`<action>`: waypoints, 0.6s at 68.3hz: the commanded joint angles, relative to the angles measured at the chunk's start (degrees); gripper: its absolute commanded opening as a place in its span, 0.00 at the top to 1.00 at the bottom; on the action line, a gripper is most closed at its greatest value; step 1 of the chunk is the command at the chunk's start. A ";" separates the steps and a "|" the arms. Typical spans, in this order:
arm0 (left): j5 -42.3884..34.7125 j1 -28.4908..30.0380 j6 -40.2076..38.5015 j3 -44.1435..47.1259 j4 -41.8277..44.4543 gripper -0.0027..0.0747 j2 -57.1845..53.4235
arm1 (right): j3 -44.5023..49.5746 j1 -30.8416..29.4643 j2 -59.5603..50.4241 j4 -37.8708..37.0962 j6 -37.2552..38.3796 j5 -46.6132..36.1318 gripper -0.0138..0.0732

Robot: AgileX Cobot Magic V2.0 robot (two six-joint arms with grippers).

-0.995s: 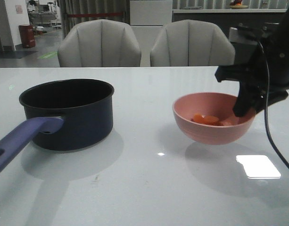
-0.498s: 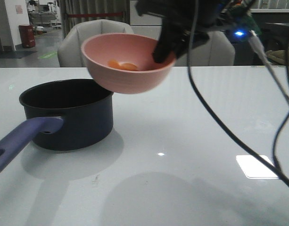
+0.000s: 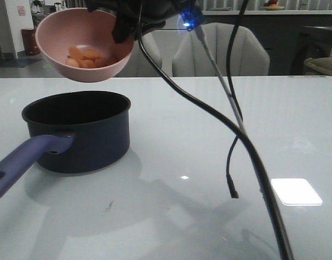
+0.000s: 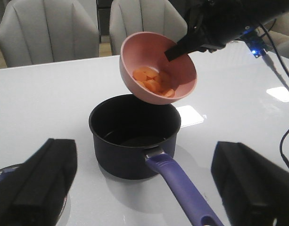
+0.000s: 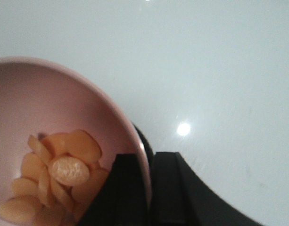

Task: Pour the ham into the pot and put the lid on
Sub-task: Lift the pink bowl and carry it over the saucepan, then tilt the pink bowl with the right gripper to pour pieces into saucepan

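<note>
The right tool [image 5: 149, 188] clamped the bowl [image 3: 84, 43] rim, tilted above the pot [image 3: 79, 130]; orange ham [image 3: 85, 58] slices pooled inside; left tool [image 4: 149, 183] gaped.

The right arm [image 3: 138, 8] is matte black, carrying a blue LED [image 3: 186, 19] and trailing black cables [image 3: 220, 116].

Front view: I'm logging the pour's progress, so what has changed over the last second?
The right gripper, shut on the pink bowl's rim, lifted it off the table and carried it left, above the pot. The ham is still in the tilted bowl. The pot has not moved.
</note>
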 commanded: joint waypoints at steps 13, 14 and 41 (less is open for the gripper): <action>-4.82 -0.44 0.12 -1.59 -0.55 0.18 0.44 | 1.62 1.77 -0.93 -15.28 -0.71 -25.99 0.68; -4.82 -0.44 0.12 -1.59 -0.55 0.18 0.44 | 1.62 1.77 -0.93 -15.28 -0.71 -25.99 0.68; -4.82 -0.44 0.12 -1.59 -0.55 0.18 0.44 | 8.81 2.68 -0.54 -16.48 -30.59 -43.89 0.68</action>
